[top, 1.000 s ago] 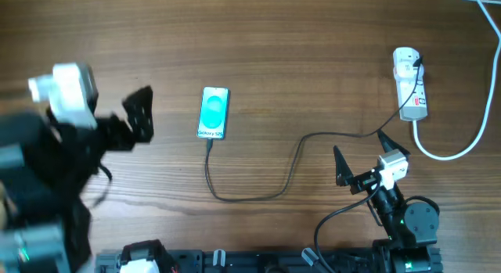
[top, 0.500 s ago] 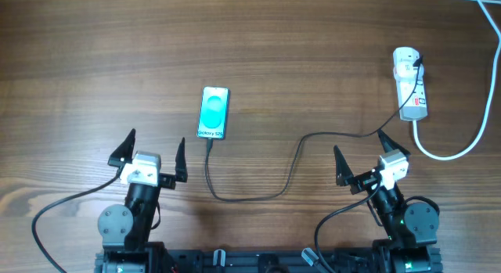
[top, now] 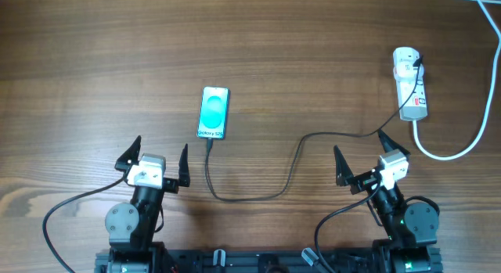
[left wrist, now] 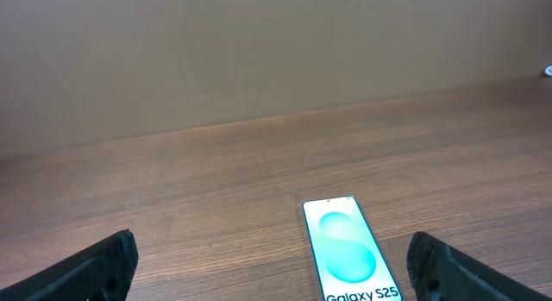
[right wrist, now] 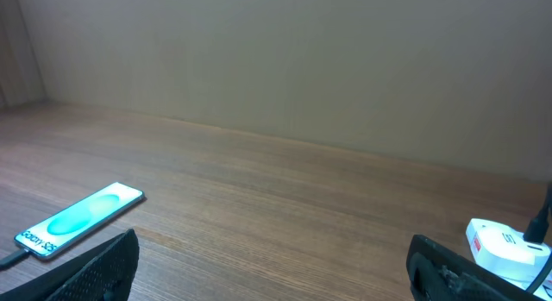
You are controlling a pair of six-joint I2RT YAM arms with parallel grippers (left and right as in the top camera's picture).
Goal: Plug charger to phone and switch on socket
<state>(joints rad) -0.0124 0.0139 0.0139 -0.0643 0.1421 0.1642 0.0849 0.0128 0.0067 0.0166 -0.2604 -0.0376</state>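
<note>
The phone (top: 214, 113) lies flat on the wooden table, teal screen up, with "Galaxy S25" at its near end. It also shows in the left wrist view (left wrist: 349, 260) and the right wrist view (right wrist: 78, 220). The thin dark charger cable (top: 250, 196) runs from the phone's near end in a loop across to the white socket (top: 410, 84) at the far right, where its plug sits. The socket's end shows in the right wrist view (right wrist: 507, 249). My left gripper (top: 156, 154) is open and empty, near the table's front edge, just short of the phone. My right gripper (top: 358, 153) is open and empty, below the socket.
The socket's thick white cord (top: 462, 148) loops right and runs off the far right corner. Black robot cables (top: 70, 206) loop from both grippers back to the front edge. A plain wall stands behind the table in the wrist views.
The left arm has pulled back from the left side of the table and settled at its base near the front edge, gripper open. The right arm, phone, cable and socket have not moved.
</note>
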